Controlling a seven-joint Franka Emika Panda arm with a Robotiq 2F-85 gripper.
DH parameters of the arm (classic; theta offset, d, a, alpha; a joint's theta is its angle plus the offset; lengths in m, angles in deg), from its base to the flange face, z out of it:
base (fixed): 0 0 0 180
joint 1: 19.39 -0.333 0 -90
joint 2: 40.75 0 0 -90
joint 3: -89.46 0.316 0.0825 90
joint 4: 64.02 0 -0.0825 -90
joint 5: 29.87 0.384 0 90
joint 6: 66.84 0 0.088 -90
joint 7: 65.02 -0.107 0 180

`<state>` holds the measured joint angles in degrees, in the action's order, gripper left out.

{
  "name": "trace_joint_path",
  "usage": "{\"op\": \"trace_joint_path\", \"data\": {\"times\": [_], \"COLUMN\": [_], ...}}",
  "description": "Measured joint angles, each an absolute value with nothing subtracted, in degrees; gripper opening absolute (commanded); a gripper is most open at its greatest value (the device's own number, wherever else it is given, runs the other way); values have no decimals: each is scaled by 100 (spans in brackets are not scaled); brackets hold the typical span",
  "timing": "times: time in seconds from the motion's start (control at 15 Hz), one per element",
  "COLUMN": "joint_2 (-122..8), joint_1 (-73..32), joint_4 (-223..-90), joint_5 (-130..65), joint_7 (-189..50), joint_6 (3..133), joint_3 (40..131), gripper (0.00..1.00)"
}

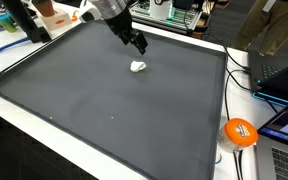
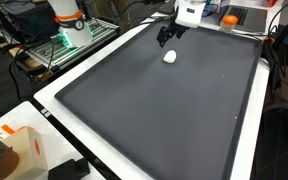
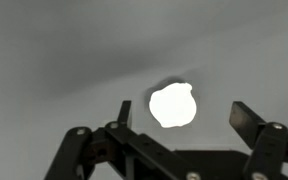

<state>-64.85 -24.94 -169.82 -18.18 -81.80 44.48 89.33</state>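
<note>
Near right, off the mat: orange-lidded jar. The dark mat covers most of the table. On its far half, about mid-width, sits a small white lump, well apart from the jar. It looks light and soft, maybe crumpled, so probably squashy rather than slippery or fragile; best pinched across its middle. In the wrist view it is near round and lobed, with no clear long axis or heading. Gripper hangs just above and beyond it, fingers spread wide, touching nothing.
</note>
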Motion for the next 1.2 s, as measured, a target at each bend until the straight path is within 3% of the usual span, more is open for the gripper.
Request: {"op": "trace_joint_path", "data": {"times": [1.2], "joint_2": [-5370], "joint_1": [-2772], "joint_4": [-19725], "joint_5": [-1998], "joint_7": [-8845], "joint_6": [8425], "joint_3": [9047], "gripper": [100]}}
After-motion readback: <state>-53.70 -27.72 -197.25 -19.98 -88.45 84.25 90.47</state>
